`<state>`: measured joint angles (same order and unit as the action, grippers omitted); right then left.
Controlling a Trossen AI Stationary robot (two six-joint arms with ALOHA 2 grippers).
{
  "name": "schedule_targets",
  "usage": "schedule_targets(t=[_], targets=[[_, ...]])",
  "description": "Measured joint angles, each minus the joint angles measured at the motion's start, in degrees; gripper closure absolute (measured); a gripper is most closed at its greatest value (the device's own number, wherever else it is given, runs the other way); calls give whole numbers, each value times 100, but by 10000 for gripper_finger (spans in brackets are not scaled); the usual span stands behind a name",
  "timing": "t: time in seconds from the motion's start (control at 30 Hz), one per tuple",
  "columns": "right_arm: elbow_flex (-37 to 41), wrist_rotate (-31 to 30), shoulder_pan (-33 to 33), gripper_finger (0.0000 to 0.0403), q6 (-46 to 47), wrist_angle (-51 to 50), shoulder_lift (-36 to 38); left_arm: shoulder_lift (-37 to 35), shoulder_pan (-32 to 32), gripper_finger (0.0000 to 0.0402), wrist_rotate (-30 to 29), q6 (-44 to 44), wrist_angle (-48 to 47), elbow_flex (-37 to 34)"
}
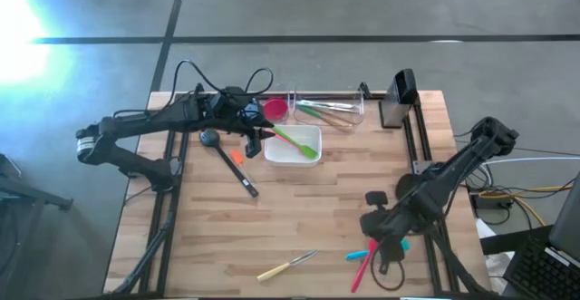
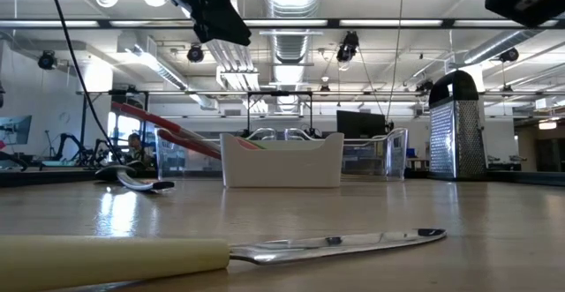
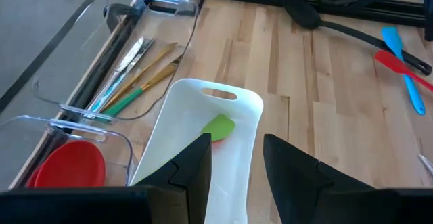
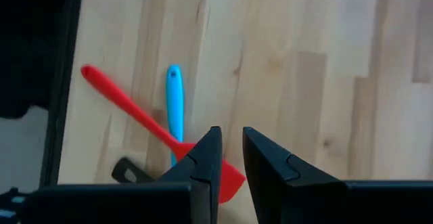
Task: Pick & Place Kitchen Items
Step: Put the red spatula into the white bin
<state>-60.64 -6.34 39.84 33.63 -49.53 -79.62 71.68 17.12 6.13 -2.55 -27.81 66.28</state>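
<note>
Right gripper (image 4: 226, 160) hangs low over the near right part of the table (image 1: 308, 218), its fingers (image 4: 203, 158) drawn close with only a narrow gap; the blade of the red spatula (image 4: 135, 116) sits at their tips, but whether it is gripped cannot be told from the wrist view. That spatula lies crossed over a blue spatula (image 4: 174, 105) near the table's right edge, with a dark utensil end just beside them. Left gripper (image 3: 233, 163) hovers above the white rectangular dish (image 3: 183, 129) near the far edge, its fingers (image 3: 196, 166) partly spread and holding nothing visible. A green spatula (image 1: 297, 141) rests inside the dish, its handle slanting over the dish's far left corner. A black ladle (image 1: 227, 159) lies on the bare wood just left of the dish, handle angled toward the table's centre, with a small orange item touching it. A cream-handled knife (image 1: 285, 266) lies alone near the front edge. Along the far edge, one clear plastic bin (image 1: 331, 110) holds several slim utensils, green-handled and wooden among them; a neighbouring clear bin carries a red bowl (image 3: 71, 164). A metal box grater (image 2: 456, 126) stands upright at the far right corner.
</note>
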Motion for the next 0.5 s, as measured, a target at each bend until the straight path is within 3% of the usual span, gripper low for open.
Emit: schedule_targets(t=[0.5], targets=[[-314, 1504, 119, 351, -76, 36, -1314, 7, 0, 264, 2, -35, 120, 0]])
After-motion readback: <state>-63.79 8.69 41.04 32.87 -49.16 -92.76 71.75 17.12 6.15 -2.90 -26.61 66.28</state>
